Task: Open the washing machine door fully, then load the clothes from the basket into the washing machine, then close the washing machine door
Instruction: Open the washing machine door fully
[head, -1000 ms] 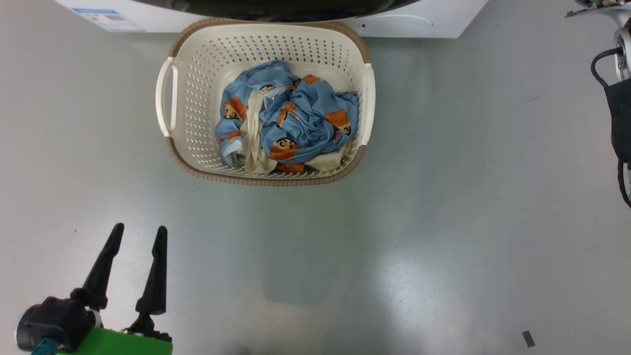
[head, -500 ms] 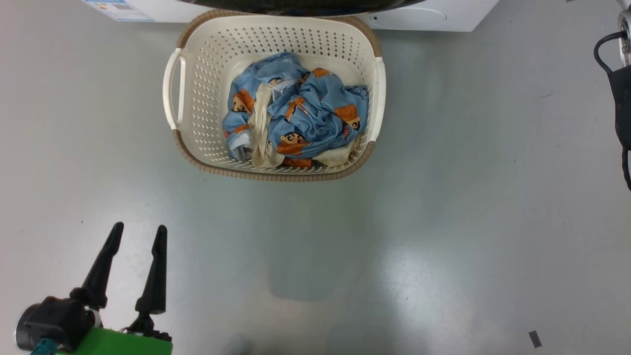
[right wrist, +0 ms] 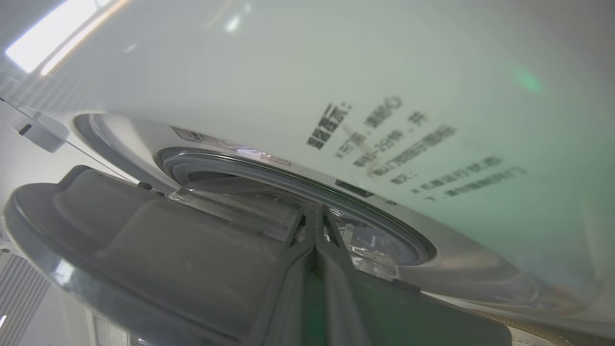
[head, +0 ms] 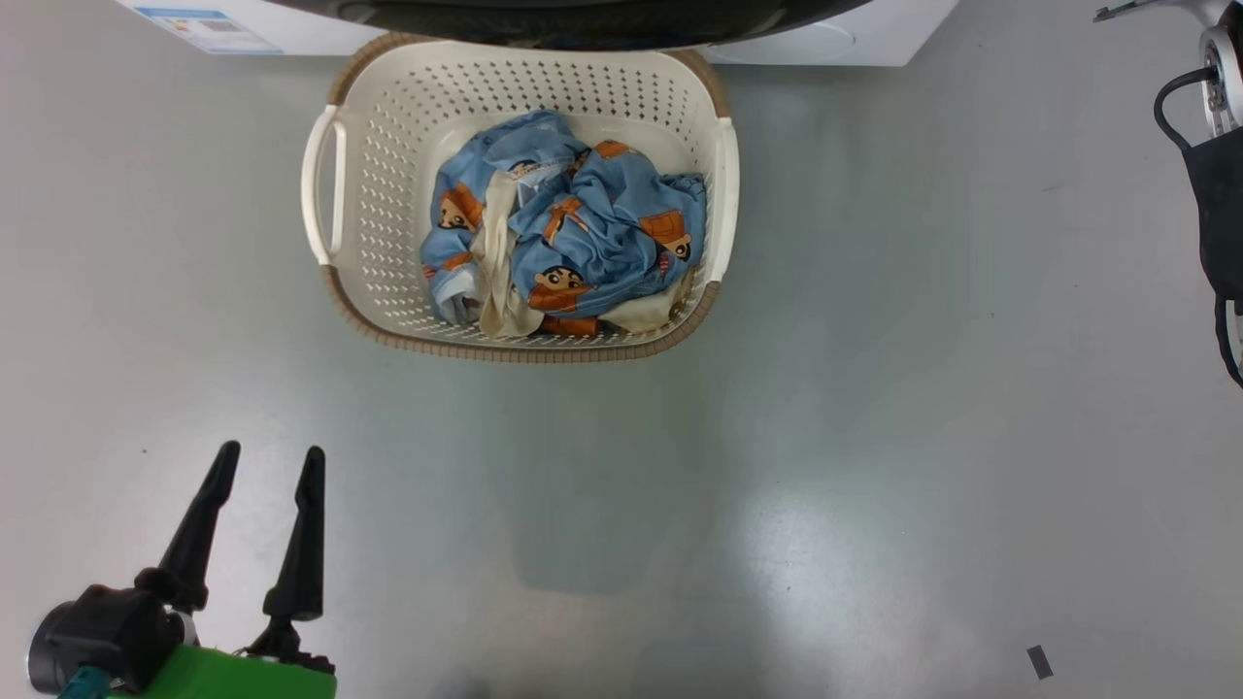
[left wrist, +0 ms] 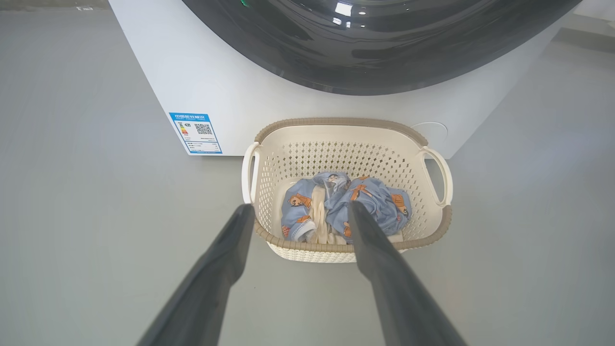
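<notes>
Grey floor (head: 602, 485) stretches between basket (head: 515, 353) rim and spread left hand (head: 272, 449); right hand (right wrist: 315, 211) pinched together.

Right pincer (right wrist: 314, 216) at the washing machine door (right wrist: 144, 250)
Its dark fingers (right wrist: 283, 298) lie pressed together, tips pointing where the door meets the white washing machine (right wrist: 336, 72) — grey lettering (right wrist: 408, 144) printed beside.

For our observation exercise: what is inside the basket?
Inside the basket lies a crumpled bundle of clothes: blue fabric printed with orange cartoon figures, plus cream fabric. The bundle covers the basket floor beneath it, so anything under it cannot be seen.
</notes>
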{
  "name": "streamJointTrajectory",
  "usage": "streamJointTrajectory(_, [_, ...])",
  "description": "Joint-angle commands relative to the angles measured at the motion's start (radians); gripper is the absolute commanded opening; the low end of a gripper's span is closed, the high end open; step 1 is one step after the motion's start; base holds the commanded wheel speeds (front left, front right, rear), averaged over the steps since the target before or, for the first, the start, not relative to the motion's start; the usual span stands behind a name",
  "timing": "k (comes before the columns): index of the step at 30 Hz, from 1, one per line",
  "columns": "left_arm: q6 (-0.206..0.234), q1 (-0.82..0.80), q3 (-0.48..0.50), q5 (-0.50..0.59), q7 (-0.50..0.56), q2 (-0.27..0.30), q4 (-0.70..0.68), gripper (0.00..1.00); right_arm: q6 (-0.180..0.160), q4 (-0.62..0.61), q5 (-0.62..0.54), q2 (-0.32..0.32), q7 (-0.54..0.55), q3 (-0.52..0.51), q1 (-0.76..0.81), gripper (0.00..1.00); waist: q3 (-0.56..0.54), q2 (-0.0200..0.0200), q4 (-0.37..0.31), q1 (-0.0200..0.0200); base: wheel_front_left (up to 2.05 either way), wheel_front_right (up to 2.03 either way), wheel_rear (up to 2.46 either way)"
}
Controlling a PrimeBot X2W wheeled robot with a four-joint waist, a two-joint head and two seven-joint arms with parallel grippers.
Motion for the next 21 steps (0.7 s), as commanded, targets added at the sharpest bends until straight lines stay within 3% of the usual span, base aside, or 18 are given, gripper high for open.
streamJointTrajectory(1, [-0.002, 0.016, 0.041, 0.005, -0.006, 0.014, -0.015, 1.0, 0.003, -0.048, 0.008, 0.048, 0.024, 0.031, -0.006, 0.0, 0.0, 0.0, -0.005, 0.0, 0.0, 0.0, 0.0])
streamJointTrajectory(21, [-0.002, 0.009, 0.064, 0.017, -0.006, 0.014, -0.001, 1.0, 0.003, -0.169, 0.006, 0.104, 0.064, 0.103, 0.064, 0.0, -0.016, 0.0, -0.057, 0.0, 0.0, 0.0, 0.0])
